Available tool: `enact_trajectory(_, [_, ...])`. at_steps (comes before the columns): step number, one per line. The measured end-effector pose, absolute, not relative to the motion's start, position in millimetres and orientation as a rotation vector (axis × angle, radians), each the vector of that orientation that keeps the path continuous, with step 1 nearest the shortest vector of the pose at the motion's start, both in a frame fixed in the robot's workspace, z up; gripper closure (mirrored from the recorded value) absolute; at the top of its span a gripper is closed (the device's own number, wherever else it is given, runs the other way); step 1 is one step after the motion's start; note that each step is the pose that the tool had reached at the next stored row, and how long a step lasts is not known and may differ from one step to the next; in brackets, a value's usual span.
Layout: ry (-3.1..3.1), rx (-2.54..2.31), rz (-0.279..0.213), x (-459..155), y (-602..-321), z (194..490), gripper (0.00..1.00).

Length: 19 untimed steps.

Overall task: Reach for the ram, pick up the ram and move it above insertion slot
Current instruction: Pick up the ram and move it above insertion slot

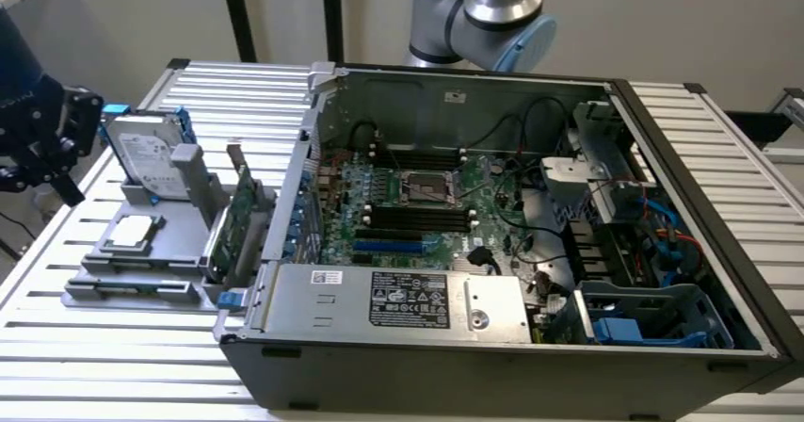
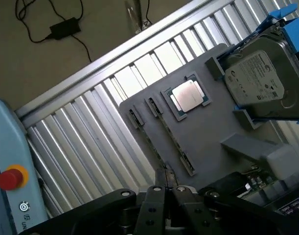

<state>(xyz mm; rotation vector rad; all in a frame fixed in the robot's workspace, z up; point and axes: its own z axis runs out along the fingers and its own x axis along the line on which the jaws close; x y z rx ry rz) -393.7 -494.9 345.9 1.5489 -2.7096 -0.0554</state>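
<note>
The ram (image 2: 170, 137) shows as a long thin strip standing on edge between two clips in a slot of the grey fixture (image 2: 208, 127). My gripper (image 2: 168, 189) hovers above the fixture's near end, shut, with nothing seen in it. In the exterior view the black gripper (image 1: 56, 172) hangs at the left, above the table and just off the fixture (image 1: 126, 290). The black memory slots (image 1: 415, 217) lie on the motherboard inside the open computer case (image 1: 503, 347).
The fixture also carries a silver hard drive (image 1: 149, 154) (image 2: 259, 81), a processor chip (image 1: 132, 234) (image 2: 187, 94) and a tall green expansion card (image 1: 239, 224). All stand on a slatted metal table (image 1: 126, 375). A blue box with a red button (image 2: 11, 177) sits beside the table.
</note>
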Motion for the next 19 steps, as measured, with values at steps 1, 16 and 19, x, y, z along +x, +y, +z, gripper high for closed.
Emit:
enact_trajectory(1, [-2.695, 1.573, -0.055, -393.7, -494.9, 345.9, 0.89])
enact_trajectory(16, [-2.456, 1.923, -0.047, -393.7, -494.9, 345.1, 0.89])
enact_trajectory(19, [-2.402, 1.99, -0.046, -393.7, -494.9, 344.7, 0.89])
